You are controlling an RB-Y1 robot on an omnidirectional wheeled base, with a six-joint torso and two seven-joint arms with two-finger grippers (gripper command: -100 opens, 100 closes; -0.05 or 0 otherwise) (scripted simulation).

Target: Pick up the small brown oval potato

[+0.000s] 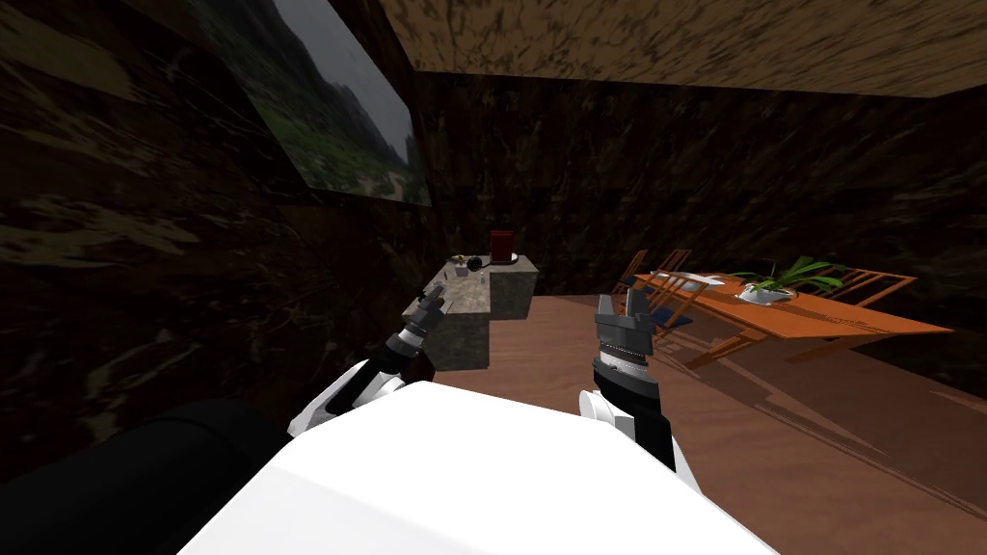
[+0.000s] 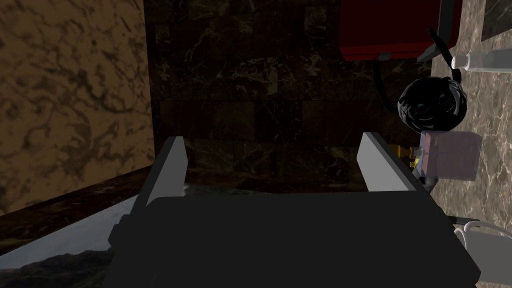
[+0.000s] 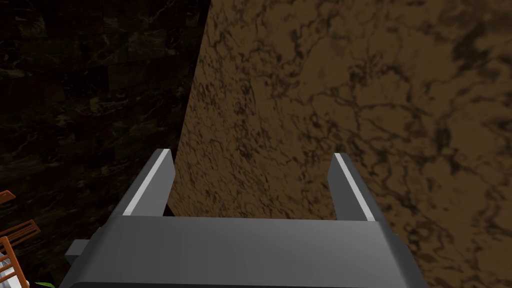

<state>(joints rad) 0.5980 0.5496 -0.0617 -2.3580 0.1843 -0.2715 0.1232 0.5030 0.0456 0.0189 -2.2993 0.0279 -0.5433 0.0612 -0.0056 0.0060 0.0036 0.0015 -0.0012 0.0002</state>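
Left gripper (image 2: pixel 274 141), jaws wide and empty, is held at the near end of the stone counter (image 1: pixel 461 332), aimed along its top to approach the clutter. A small yellow-brown shape, possibly the potato (image 2: pixel 404 151), lies on the counter beside a pale box (image 2: pixel 452 155). Right gripper (image 3: pixel 251 155), equally wide, hangs off the counter's side, clear of the reach.

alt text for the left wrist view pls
The left gripper is open and holds nothing, pointing at a dark marbled wall. Off to one side of it is a marbled counter carrying a red box, a black round object and a pale cube.
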